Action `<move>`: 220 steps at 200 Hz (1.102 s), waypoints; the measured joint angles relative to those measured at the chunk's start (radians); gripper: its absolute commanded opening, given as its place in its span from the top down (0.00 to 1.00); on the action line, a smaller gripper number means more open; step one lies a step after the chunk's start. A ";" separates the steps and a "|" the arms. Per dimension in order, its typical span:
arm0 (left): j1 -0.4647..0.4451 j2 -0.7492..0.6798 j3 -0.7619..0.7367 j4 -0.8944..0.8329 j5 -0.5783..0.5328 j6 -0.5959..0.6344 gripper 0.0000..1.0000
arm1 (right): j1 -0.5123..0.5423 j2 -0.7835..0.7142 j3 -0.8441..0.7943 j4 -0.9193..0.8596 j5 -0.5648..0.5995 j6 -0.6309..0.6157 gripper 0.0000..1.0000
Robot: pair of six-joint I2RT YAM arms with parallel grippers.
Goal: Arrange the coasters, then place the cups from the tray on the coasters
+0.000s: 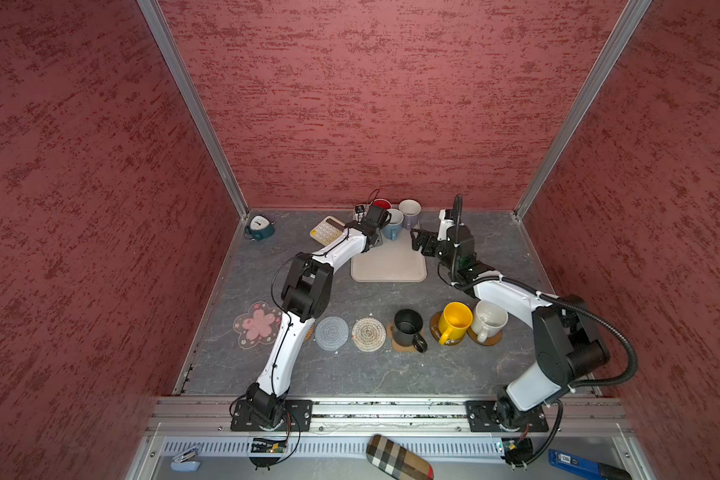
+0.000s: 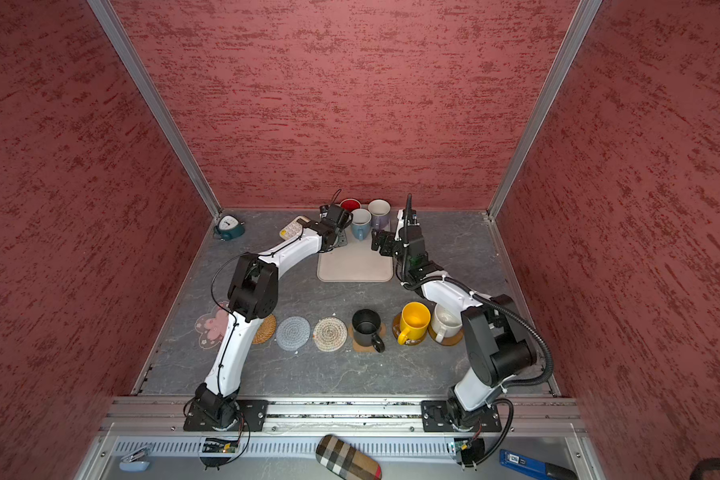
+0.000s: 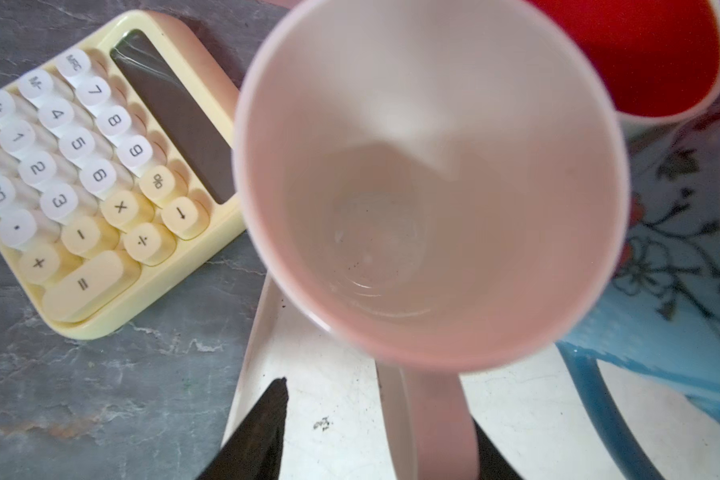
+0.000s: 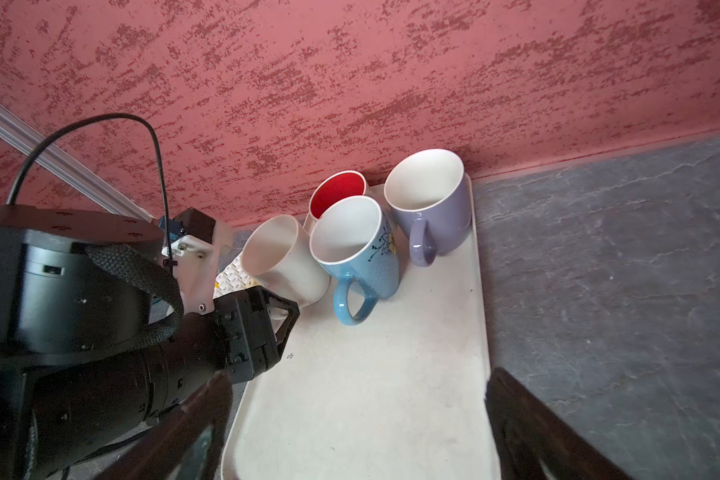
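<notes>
A grey marbled counter lies between 3 red textured walls, joined by 2 aluminium corner posts; in the counter's far left corner stands a teal alarm clock with a pale dial; along the far edge, left of its middle, a pale yellow calculator lies flat and askew, with white round number keys, cream operator keys and a dark display; below the counter's near edge, a metal ledge carries what looks like a pale blue stapler, a plaid case and a blue tool, all well apart.
</notes>
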 measured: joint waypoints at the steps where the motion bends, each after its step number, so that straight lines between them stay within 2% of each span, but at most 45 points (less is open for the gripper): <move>1: 0.000 0.000 0.000 0.000 0.000 0.000 0.49 | 0.000 0.000 0.000 0.000 0.000 0.000 0.05; 35: 0.013 -0.001 -0.002 0.000 0.007 0.013 0.49 | 0.000 0.002 0.000 0.001 -0.008 0.000 0.05; 62: 0.021 -0.003 -0.002 0.000 0.026 0.031 0.41 | -0.001 0.008 0.000 0.005 -0.010 0.001 0.05; 88: 0.029 -0.005 0.012 -0.006 0.058 0.040 0.41 | -0.001 0.010 0.000 0.006 -0.011 0.001 0.05; 144: 0.043 -0.002 0.082 -0.036 0.122 0.060 0.51 | -0.001 0.010 0.000 0.007 -0.011 0.001 0.05; 220: 0.046 0.039 0.166 -0.077 0.154 0.078 0.59 | -0.001 0.012 0.000 0.008 -0.011 0.001 0.05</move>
